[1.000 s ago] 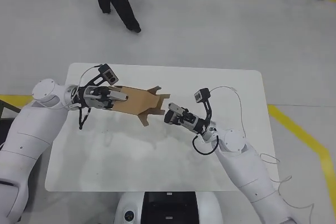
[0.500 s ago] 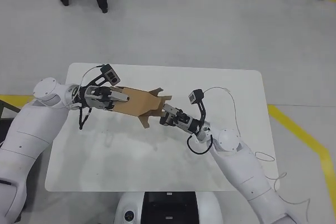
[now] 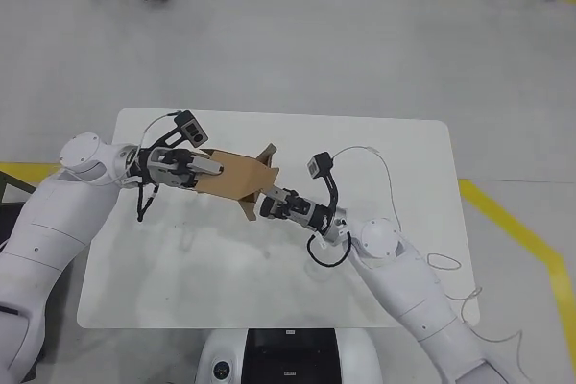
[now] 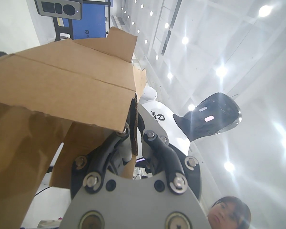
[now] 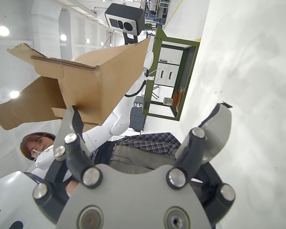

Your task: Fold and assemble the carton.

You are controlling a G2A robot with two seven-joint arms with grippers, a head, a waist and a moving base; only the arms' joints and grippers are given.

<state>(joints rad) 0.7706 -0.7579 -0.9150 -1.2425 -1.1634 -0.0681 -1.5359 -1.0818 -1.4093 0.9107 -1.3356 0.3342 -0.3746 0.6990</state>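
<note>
Top view: carton (image 3: 235, 174) in left claw (image 3: 208, 165)

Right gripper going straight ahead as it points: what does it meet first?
Probably the brown cardboard carton: the open right gripper points at its flapped end, close by, though depth is unclear.

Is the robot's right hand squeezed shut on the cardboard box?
No, the right hand is open, its fingers spread wide apart and not clamped on the carton.

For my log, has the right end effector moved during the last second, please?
Yes. Against the table, the right end effector shifted leftward, closer to the carton.
</note>
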